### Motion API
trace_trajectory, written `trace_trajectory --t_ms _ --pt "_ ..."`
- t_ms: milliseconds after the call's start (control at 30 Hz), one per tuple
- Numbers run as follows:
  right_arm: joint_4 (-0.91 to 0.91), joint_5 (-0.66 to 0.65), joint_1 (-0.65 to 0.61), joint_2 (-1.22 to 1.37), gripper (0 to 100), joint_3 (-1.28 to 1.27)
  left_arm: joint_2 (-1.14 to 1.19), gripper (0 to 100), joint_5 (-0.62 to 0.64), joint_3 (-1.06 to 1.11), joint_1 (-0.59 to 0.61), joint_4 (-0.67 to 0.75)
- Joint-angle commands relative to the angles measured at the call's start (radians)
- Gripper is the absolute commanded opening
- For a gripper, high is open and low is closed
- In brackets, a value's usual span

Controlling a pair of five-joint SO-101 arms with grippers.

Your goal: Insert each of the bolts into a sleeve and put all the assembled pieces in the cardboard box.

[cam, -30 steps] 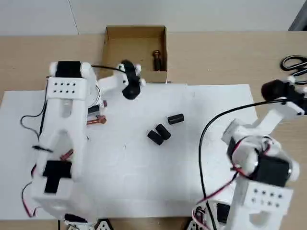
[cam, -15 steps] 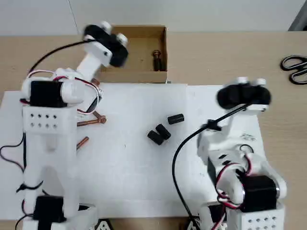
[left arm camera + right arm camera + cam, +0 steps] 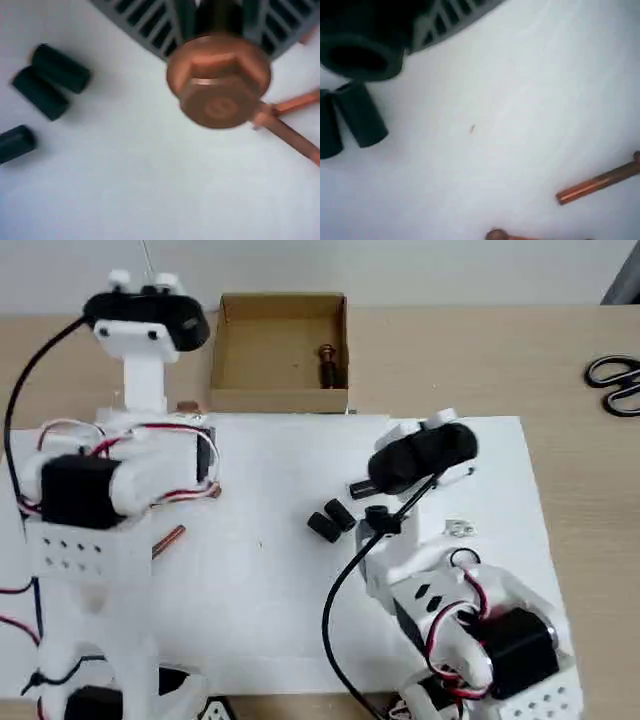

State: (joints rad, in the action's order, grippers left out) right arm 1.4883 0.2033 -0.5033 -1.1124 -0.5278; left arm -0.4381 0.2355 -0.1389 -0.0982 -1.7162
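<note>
My left gripper [image 3: 220, 20] is shut on a copper bolt [image 3: 218, 82], whose hexagonal head faces the camera. Two more bolts [image 3: 295, 125] lie crossed on the white sheet beyond it. My right gripper [image 3: 365, 30] is shut on a black sleeve [image 3: 362, 55], seen end-on with its hole showing. Two loose sleeves [image 3: 330, 520] lie side by side mid-sheet, and a third [image 3: 362, 487] peeks out from under the right arm [image 3: 420, 455]. The left arm's end [image 3: 145, 315] hangs left of the cardboard box [image 3: 283, 398]. One assembled piece [image 3: 327, 365] lies against the box's right wall.
A single bolt [image 3: 168, 540] lies on the white sheet [image 3: 250, 620] beside the left arm's base. Scissors [image 3: 615, 380] rest on the wooden table at the far right.
The left arm's end swung from the box's front corner to the box's left side. The right arm swept from the table's right edge leftward to just beside the loose sleeves.
</note>
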Motion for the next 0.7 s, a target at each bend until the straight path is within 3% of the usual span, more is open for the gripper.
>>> trace_trajectory --t_ms 0,133,300,533,667 --pt "0.007 -0.012 -0.042 -0.038 0.4 0.003 -0.106 1 0.178 0.070 -0.031 0.040" --pt "0.050 -0.012 -0.094 -0.166 0.4 -0.003 -0.235 1 0.299 0.236 -0.032 0.129" --pt "0.044 -0.081 -0.097 -0.282 0.4 -0.086 -0.433 1 0.347 0.473 -0.034 0.285" --pt "-0.090 -0.130 -0.130 -0.349 0.4 -0.227 -0.726 1 0.407 0.777 -0.035 0.517" --pt "-0.202 -0.140 -0.219 -0.372 0.4 -0.327 -0.879 1 0.439 0.923 -0.046 0.598"
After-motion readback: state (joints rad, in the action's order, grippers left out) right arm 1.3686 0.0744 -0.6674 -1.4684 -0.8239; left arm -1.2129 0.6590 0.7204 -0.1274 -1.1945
